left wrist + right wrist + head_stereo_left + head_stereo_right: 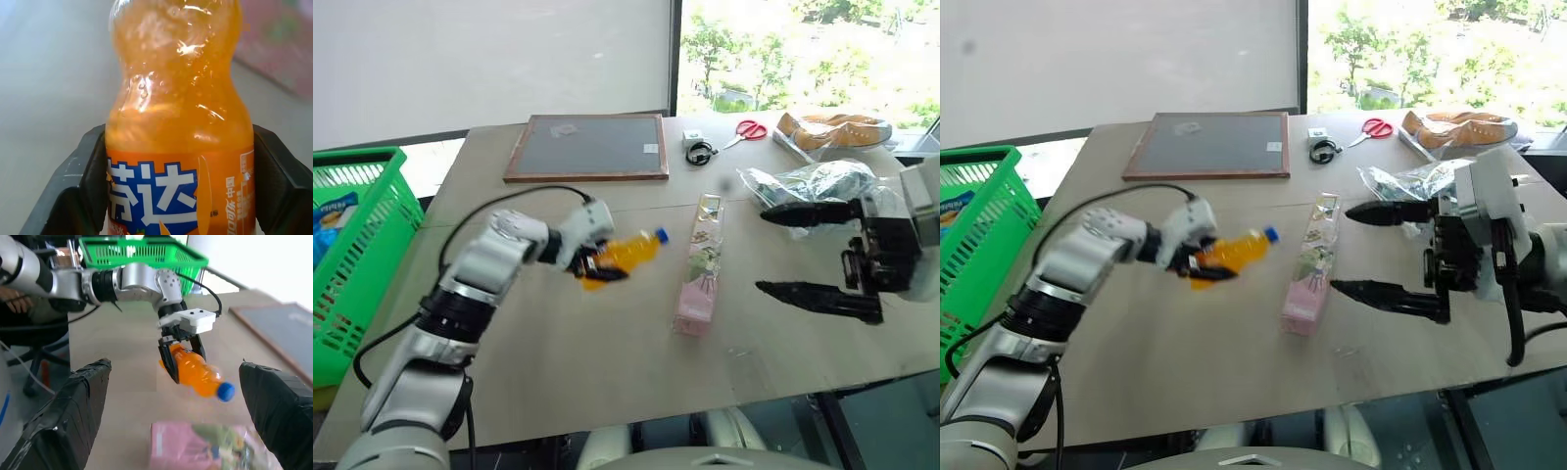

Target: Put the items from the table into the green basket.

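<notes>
We are seeing our left claw (592,264) grasping the orange soda bottle (628,253) over the counter (607,362), beside the long clear box (700,264). Our right claw (808,250) is hanging released. The green basket (362,255) is sitting cut off at the counter's left end; scissors (744,130) and a framed board (587,147) are lying beyond.

Your left arm (460,294), at the lower left of the head view, is built of silver-grey rounded segments joined by black rings. A black cable (499,204) loops along it. Its wrist carries a white block with small dark dots. The left gripper (592,266) has black fingers. Your right gripper (803,253), at the right, has two long black tapered fingers on a black and white housing.
</notes>
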Robot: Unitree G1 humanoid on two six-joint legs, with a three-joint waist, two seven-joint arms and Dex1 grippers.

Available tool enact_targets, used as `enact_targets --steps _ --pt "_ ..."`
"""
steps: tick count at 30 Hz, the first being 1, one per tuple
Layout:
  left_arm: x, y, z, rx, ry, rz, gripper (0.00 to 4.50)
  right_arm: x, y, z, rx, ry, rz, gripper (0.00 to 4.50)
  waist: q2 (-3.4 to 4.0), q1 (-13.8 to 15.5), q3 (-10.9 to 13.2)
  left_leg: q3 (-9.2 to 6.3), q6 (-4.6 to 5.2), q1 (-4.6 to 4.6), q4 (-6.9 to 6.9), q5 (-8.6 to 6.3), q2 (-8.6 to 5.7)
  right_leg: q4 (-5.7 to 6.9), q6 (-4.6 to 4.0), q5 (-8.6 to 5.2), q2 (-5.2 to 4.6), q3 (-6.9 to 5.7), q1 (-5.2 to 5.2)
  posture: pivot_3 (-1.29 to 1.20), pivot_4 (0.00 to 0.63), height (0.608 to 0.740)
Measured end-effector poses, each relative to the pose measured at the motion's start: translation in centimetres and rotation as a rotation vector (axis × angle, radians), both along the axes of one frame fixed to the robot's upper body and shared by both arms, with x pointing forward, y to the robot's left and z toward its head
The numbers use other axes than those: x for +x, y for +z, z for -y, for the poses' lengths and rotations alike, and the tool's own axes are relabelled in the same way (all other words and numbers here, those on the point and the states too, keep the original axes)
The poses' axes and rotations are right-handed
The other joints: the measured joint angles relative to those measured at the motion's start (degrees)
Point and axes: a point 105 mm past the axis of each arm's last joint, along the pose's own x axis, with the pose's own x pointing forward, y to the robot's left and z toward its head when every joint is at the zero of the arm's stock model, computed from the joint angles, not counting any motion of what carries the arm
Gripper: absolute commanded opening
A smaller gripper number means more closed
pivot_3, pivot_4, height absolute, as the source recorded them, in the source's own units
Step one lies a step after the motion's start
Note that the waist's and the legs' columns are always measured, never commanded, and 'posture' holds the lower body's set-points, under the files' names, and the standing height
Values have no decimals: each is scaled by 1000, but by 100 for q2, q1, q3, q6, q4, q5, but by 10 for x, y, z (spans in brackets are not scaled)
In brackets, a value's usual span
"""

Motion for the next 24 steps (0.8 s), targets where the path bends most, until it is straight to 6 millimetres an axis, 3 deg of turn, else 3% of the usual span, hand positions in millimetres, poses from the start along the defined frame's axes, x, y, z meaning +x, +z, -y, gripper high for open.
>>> enact_targets --steps 1,2,4,5,8,11,15,19,24 --pt "14 16 -16 -44 123 50 2999 6 4 -8 27 12 21 4500 -5 -1 3 0 -1 -4 3 1 2 5 3 3 7 4 -7 -80 35 740" --pt "29 41 -44 -104 298 129 2999 13 7 -21 50 34 31 4500 -13 -7 8 -2 -3 -7 3 2 6 7 5 5 13 6 -13 -68 33 740" --pt "38 81 -96 -175 556 262 2999 25 11 -41 66 55 33 4500 -16 -22 6 4 -3 -6 1 2 5 31 1 8 14 17 -25 -26 28 740" --pt "34 102 -135 -185 713 344 2999 37 15 -55 77 57 35 4500 -16 -7 4 12 -4 -7 -2 1 2 43 1 7 10 27 -36 -18 28 740" --pt "20 116 -200 -150 957 427 2999 60 28 -82 106 59 28 4500 -18 105 3 28 -33 -32 -11 17 -5 76 -1 7 -5 28 -87 27 24 740" --pt "4 122 -246 -85 1117 466 2999 65 43 -108 87 122 51 4500 -54 272 -18 22 -47 -120 -2 25 -12 81 -4 9 -13 13 -173 59 19 740" --pt "-19 130 -287 36 1233 511 2999 70 51 -125 35 159 55 4500 -115 486 -57 -13 -50 -157 -4 26 -52 73 -4 11 -48 -22 -189 83 15 740" --pt "-35 134 -308 130 1274 547 2999 76 51 -131 10 169 47 4500 -151 635 -81 -49 -49 -177 -3 25 -81 69 -4 11 -71 -52 -189 92 9 740" --pt "-45 101 -320 224 1277 468 2999 77 55 -140 33 189 29 4500 -155 677 -85 -103 -78 -191 -4 44 -90 76 -4 11 -80 -102 -188 72 10 740"
